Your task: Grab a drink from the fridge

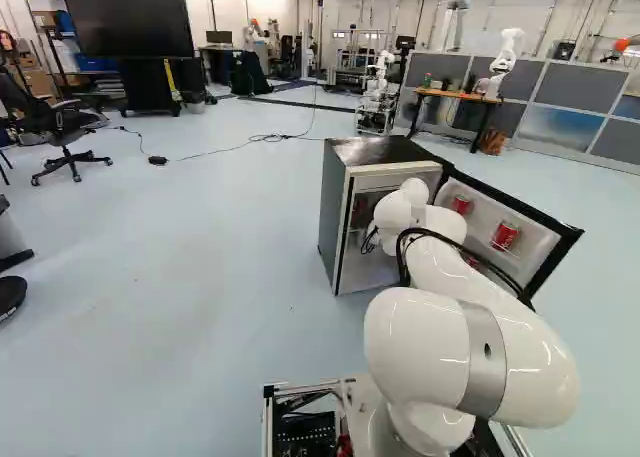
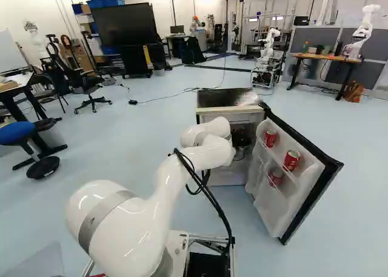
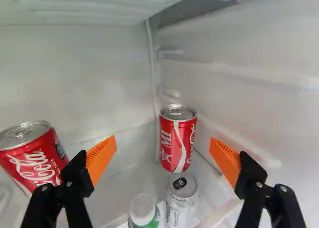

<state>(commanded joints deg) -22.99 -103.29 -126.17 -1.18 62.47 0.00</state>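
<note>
Open tool [image 3: 163, 138] positioned inside the fridge [image 1: 335, 217]; red can [image 3: 178, 143] framed ahead between its fingers, near an inner corner.
A finger might be caught on the wall ledge [image 3: 249, 144], the silver can [image 3: 180, 207] or bottle [image 3: 143, 211] toppled by a low approach. Opposite the ledge, room is narrowed by another red can [image 3: 35, 158].

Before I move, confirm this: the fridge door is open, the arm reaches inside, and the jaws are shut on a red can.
The grip is wrong: the wrist view shows the jaws open, with the red can straight ahead standing free beyond them. The fridge door is indeed open and the arm reaches inside.
</note>
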